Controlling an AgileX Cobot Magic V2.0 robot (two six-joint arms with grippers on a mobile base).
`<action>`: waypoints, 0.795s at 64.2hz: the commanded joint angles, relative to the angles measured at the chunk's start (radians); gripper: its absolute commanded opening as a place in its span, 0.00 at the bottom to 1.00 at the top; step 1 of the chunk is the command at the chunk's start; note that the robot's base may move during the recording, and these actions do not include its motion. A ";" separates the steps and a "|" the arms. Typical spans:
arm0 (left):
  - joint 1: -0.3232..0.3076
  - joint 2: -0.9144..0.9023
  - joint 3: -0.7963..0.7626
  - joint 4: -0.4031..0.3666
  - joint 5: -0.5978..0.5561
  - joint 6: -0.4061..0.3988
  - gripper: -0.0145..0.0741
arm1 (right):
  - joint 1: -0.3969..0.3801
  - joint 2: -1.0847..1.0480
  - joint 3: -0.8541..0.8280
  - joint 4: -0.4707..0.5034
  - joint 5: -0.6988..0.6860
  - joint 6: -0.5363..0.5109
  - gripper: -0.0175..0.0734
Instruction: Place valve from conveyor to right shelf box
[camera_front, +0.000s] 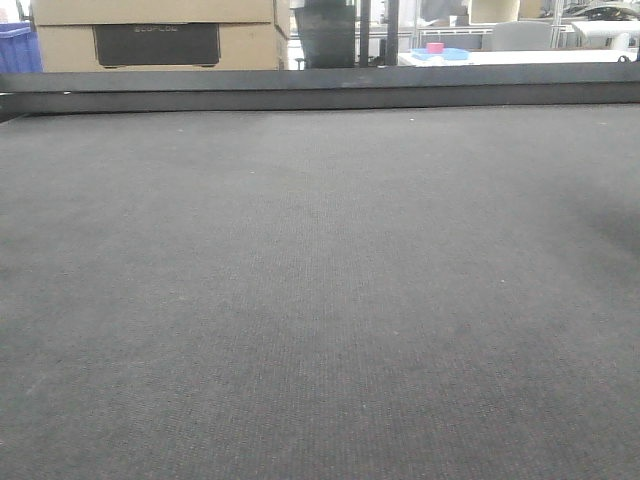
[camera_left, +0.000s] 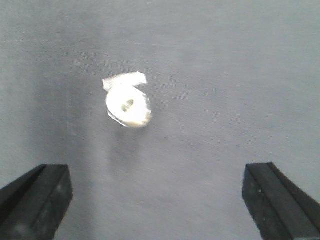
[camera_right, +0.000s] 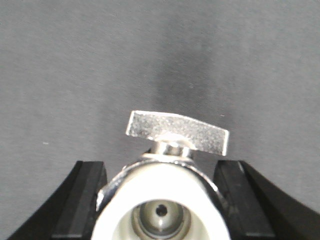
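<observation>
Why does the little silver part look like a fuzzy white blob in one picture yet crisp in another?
Left wrist view: the valve is overexposed and smeared, detail lost to glare. Right wrist view: a valve's flat handle is sharp, the whitish base nearest the lens softer, a dark shadow on the conveyor behind.

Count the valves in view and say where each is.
2. One valve lies loose on the conveyor ahead of the open left gripper; the other valve is held between the right gripper's fingers. More may lie out of view.

Glossy metal valve (camera_right: 176, 131); matt, finely woven conveyor (camera_front: 320, 300).
</observation>
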 joint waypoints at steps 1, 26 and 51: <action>0.022 0.066 -0.044 -0.005 0.005 0.038 0.84 | -0.001 -0.025 -0.004 0.015 -0.046 -0.006 0.02; 0.022 0.302 -0.049 -0.003 -0.047 0.056 0.84 | -0.001 -0.026 -0.004 0.016 -0.052 -0.006 0.02; 0.022 0.423 -0.049 -0.010 -0.107 0.056 0.84 | -0.001 -0.026 -0.004 0.018 -0.069 -0.006 0.02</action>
